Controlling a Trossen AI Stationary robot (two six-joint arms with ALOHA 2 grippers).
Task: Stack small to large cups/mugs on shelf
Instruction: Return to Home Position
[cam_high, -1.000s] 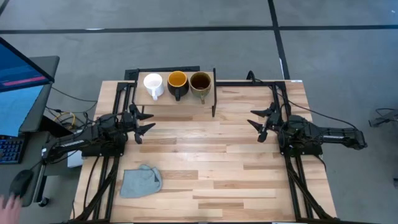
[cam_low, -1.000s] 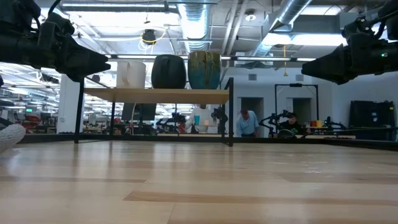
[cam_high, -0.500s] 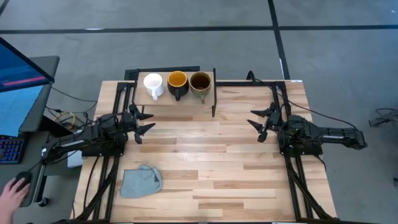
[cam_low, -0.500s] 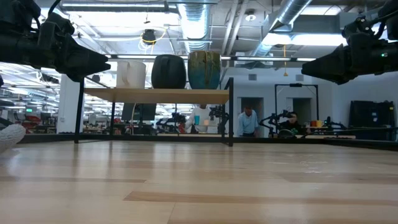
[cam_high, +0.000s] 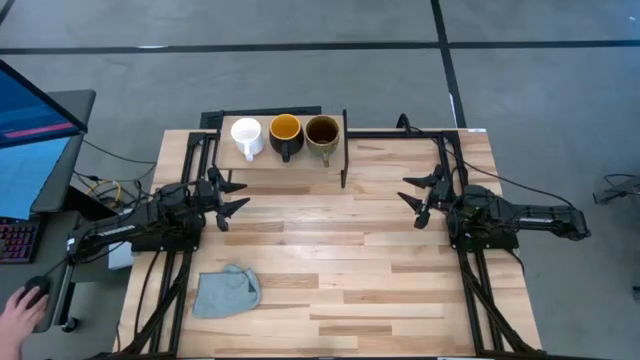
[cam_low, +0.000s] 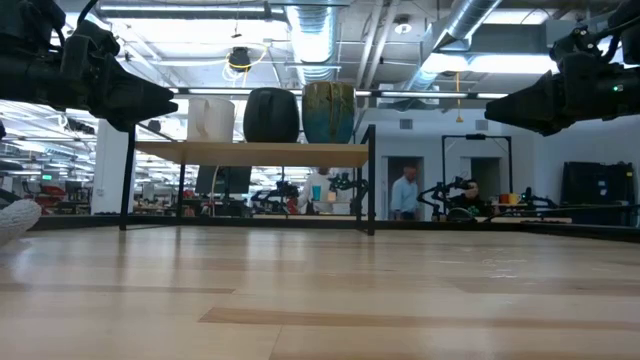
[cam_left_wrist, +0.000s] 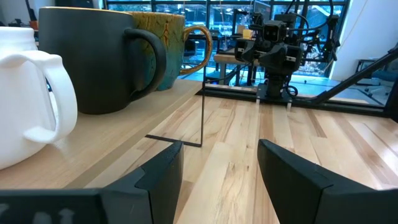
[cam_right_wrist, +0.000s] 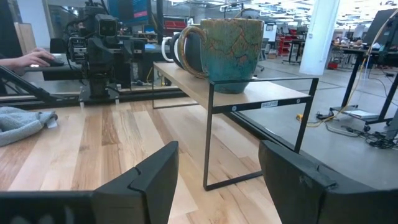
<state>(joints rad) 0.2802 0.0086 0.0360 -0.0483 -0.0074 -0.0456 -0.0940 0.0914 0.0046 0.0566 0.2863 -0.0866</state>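
Three mugs stand side by side on their bases on the shelf (cam_high: 290, 160) at the table's far edge: a small white mug (cam_high: 246, 135) on the left, a dark mug (cam_high: 285, 133) with orange inside in the middle, an olive mug (cam_high: 322, 134) with brown inside on the right. In the low view they show as white mug (cam_low: 210, 118), dark mug (cam_low: 271, 115) and olive mug (cam_low: 329, 112). My left gripper (cam_high: 232, 198) stands open at the table's left side, my right gripper (cam_high: 412, 200) open at its right side. Both point level toward the table's middle, with nothing between the fingers.
A grey-blue cloth (cam_high: 226, 291) lies crumpled on the table near its front left. A person's hand (cam_high: 20, 310) rests on a mouse off the table's left side. The wooden tabletop (cam_high: 340, 260) lies bare between the two arms.
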